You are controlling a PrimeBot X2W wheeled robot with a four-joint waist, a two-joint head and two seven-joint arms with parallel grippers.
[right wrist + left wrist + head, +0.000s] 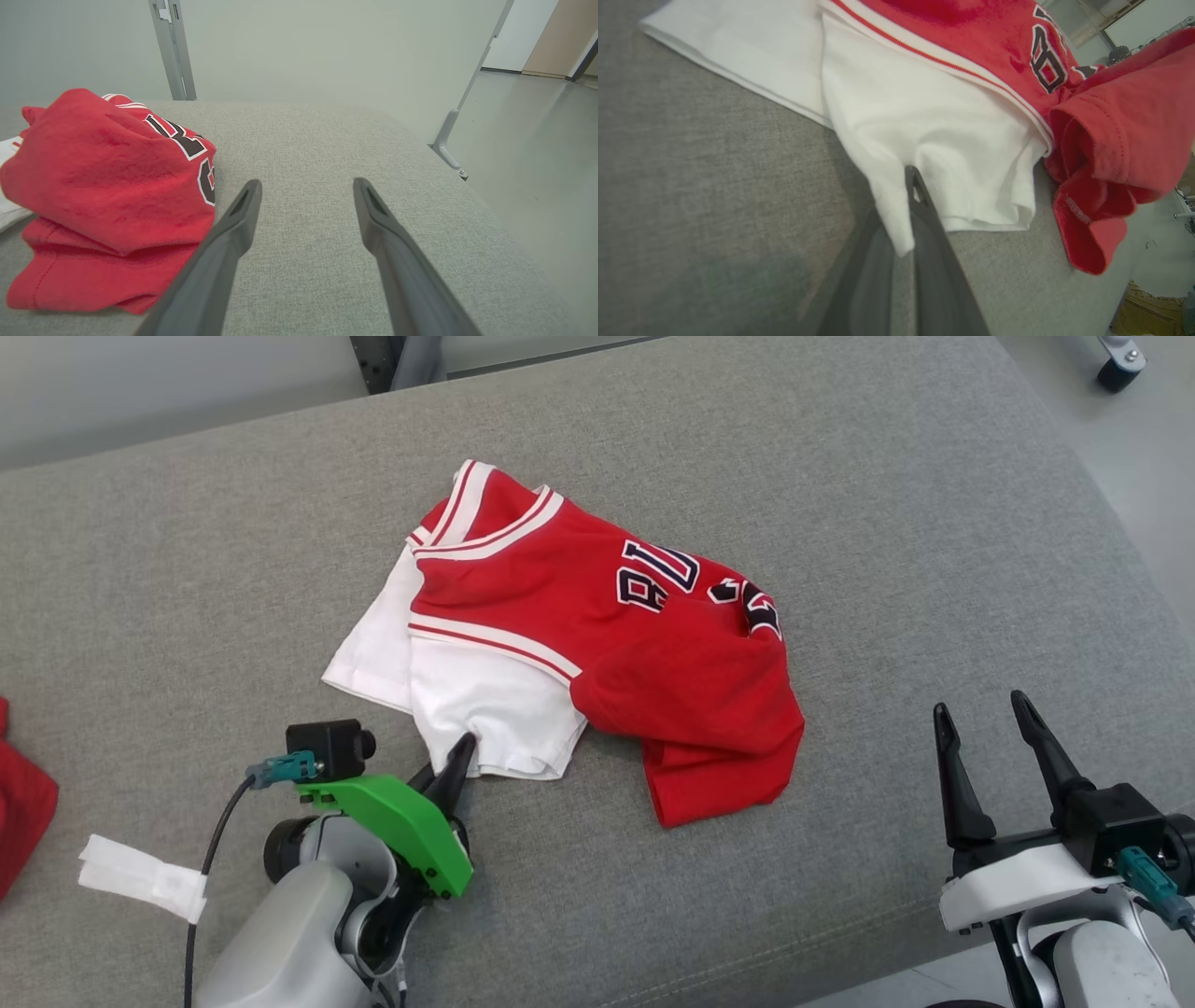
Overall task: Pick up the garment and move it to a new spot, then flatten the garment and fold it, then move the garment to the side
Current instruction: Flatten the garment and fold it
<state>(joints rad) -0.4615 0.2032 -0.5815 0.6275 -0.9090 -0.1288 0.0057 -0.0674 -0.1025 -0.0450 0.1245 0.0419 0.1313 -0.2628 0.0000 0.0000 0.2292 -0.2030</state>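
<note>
the left gripper [459, 747] has its fingers clamped together on the near hem of a white sleeve [495, 705], with the cloth pinched between them in the left wrist view. the sleeve belongs to a red basketball jersey [644, 644] lying crumpled mid-way across the grey fabric-covered table [840, 476], its red body bunched to the right. the right gripper [978, 705] sits near right, fingers wide apart, clear of the jersey. at the left edge lie another red cloth [23, 803] and a white strip [140, 877].
</note>
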